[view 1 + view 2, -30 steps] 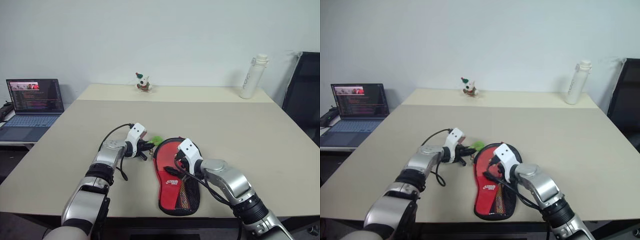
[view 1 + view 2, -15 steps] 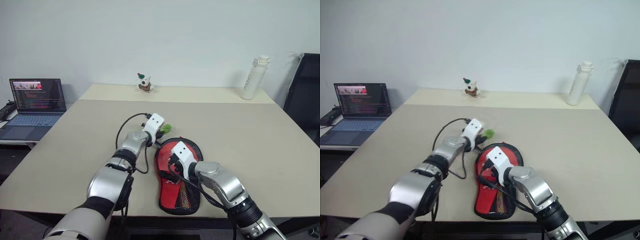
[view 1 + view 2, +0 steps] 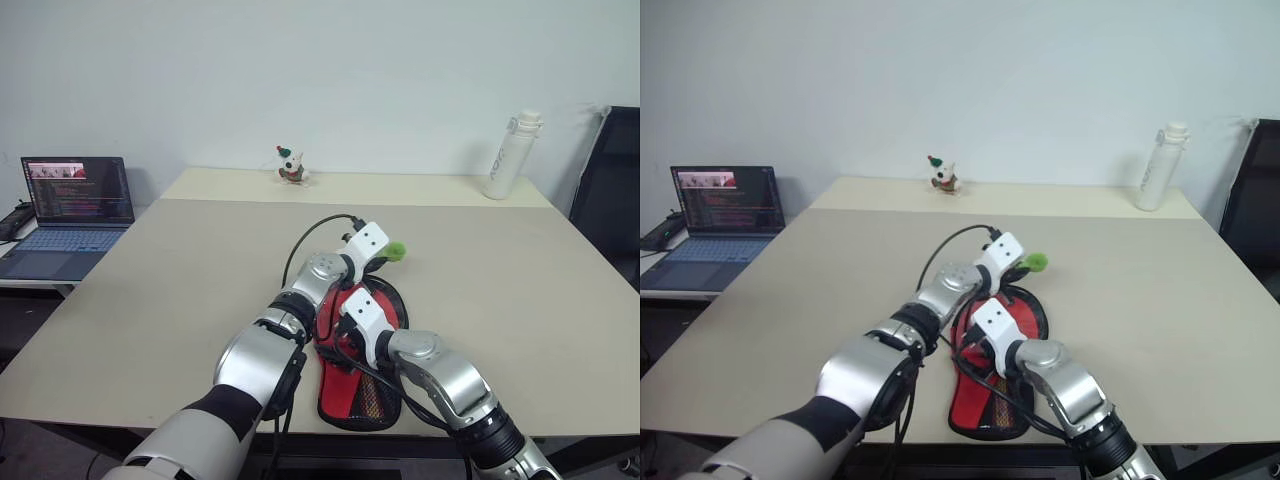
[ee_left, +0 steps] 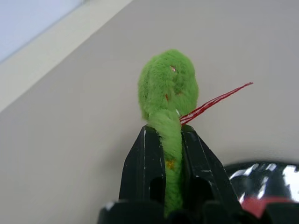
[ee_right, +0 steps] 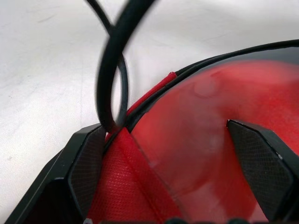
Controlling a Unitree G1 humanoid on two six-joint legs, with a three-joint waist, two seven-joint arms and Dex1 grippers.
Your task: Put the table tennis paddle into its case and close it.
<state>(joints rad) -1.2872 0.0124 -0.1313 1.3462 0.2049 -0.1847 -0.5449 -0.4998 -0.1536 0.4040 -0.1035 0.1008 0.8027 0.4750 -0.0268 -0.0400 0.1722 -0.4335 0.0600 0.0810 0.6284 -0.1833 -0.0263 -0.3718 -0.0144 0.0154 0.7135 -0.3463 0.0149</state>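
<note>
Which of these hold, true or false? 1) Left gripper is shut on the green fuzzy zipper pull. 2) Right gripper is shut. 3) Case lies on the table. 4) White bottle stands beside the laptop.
1) True: the left gripper pinches the green fuzzy zipper pull.
2) False: the right gripper is open, its fingers spread over the case.
3) True: it rests on the table.
4) False: the white bottle stands at the table's far right; the laptop is off to the left.
</note>
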